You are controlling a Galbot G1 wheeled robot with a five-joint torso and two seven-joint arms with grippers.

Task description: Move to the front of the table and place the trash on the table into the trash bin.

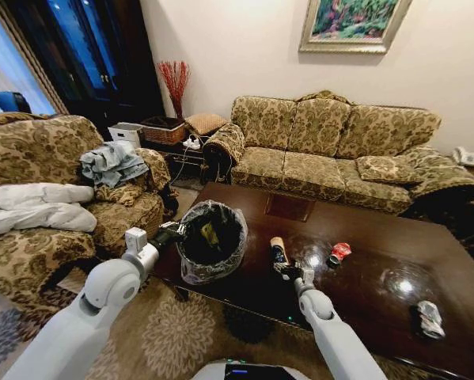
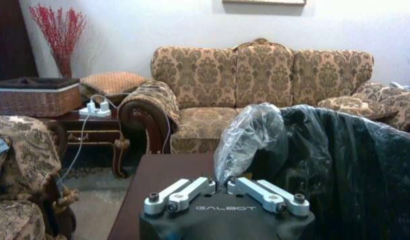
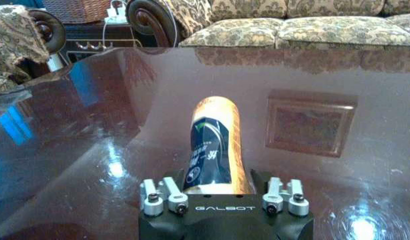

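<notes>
Bottle (image 3: 215, 145) lay on the table (image 1: 363, 261) with my right gripper (image 1: 290, 271) closing on it, left gripper (image 1: 172, 233) pinched the bin (image 1: 211, 241) liner, wrapper looked binned, and two cans (image 1: 339, 252) waited.

Patterned sofa (image 1: 331, 146) behind; woven basket (image 1: 164, 130), red twigs (image 1: 174, 83), framed painting (image 1: 353, 24)

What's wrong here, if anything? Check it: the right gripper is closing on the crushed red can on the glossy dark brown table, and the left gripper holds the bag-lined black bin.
One thing is wrong. The right gripper is closing on the brown bottle with the light cap, as the right wrist view shows. The crushed red can lies apart on the glossy dark brown table. The left gripper does hold the bag-lined black bin.
</notes>
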